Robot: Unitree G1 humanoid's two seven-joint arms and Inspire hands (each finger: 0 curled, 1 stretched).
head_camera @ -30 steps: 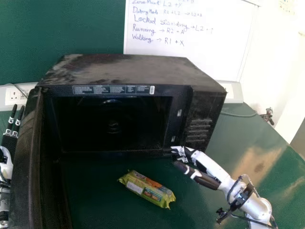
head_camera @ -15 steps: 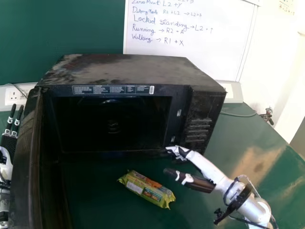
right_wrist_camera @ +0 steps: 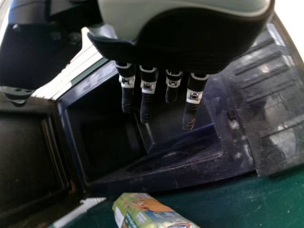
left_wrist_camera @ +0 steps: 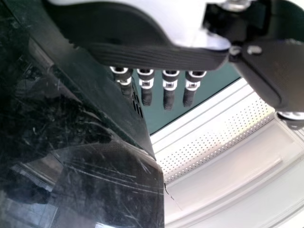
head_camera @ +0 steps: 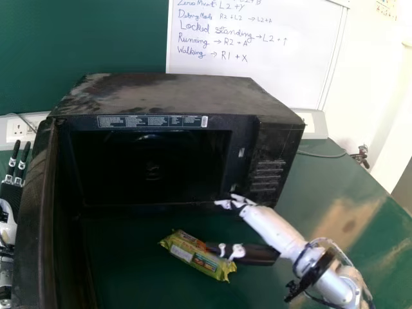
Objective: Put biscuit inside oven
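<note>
My right hand (head_camera: 264,222) is at the oven's front right, its fingers straight and its thumb over the right end of the biscuit packet (head_camera: 193,255); whether they touch I cannot tell. The green packet lies on the table before the black oven (head_camera: 174,96), whose door stands open at the left. In the right wrist view, my right hand (right_wrist_camera: 175,42) has its fingers extended before the oven cavity, with the packet (right_wrist_camera: 147,211) nearby. My left hand (head_camera: 9,219) is open outside the door, fingers pointing up; in the left wrist view, the left hand (left_wrist_camera: 142,52) shows extended fingers beside the door.
The open oven door (head_camera: 40,219) stands between my left hand and the packet. A whiteboard (head_camera: 257,51) is behind the oven, and a cable (head_camera: 322,155) lies on the green table (head_camera: 335,206) to the right.
My right hand has moved left, and its thumb has come down and left to the packet's right end. The packet and my left hand look unmoved.
</note>
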